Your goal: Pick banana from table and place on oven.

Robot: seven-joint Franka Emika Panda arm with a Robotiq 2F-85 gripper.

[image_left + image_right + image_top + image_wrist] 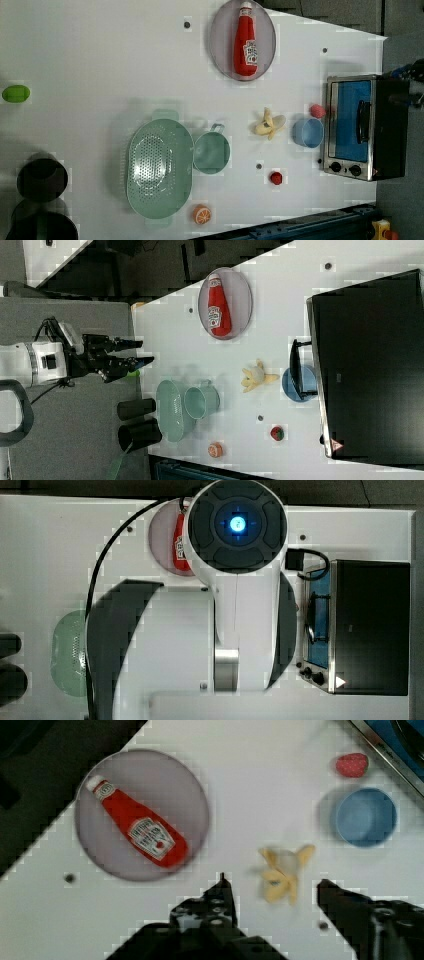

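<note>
The half-peeled banana [270, 124] lies on the white desk [100, 60] near the blue bowl [308, 132], which sits before the oven [365, 127]. In the top view the arm covers it. The pincer [272, 885] hangs above it, spread wide and empty; a ketchup bottle [137, 831] rests on a plate [95, 845] nearby.

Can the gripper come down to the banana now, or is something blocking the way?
Probably yes: the open gripper is above the banana, nothing covers it, and the blue bowl stands apart.
</note>
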